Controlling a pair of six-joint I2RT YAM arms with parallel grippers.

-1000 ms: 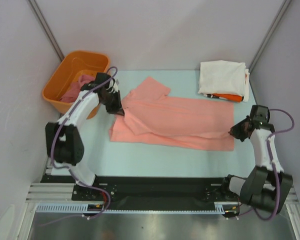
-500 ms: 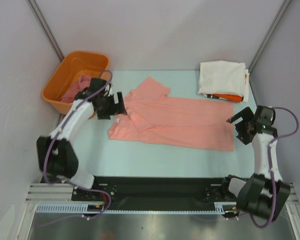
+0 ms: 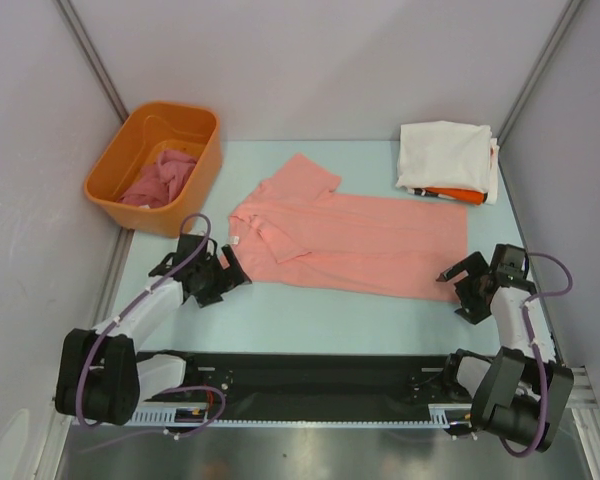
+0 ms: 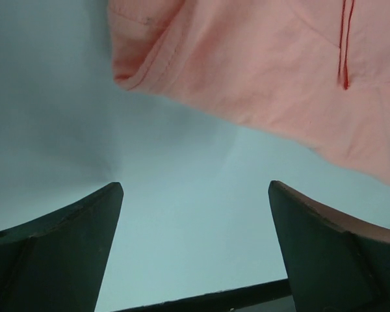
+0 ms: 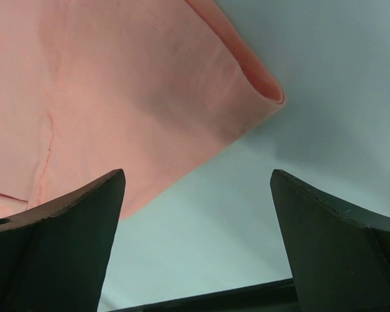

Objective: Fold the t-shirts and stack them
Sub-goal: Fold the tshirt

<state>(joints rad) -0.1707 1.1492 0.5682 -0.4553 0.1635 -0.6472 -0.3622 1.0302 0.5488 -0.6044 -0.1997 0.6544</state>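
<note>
Jaws on both arms are spread wide and hold nothing. Those of the left arm hover just off the near-left corner of the salmon-pink shirt, and those of the right arm hover off its near-right corner. That shirt lies mid-table as a long band folded lengthwise, one sleeve poking toward the far edge. At the far-right corner a cream-white shirt sits squared on an orange shirt, so two look done. Judging by this, the salmon one needs its crosswise folds and stacking. The rose-pink shirt, crumpled in the orange tub at the far-left corner, is not begun.
</note>
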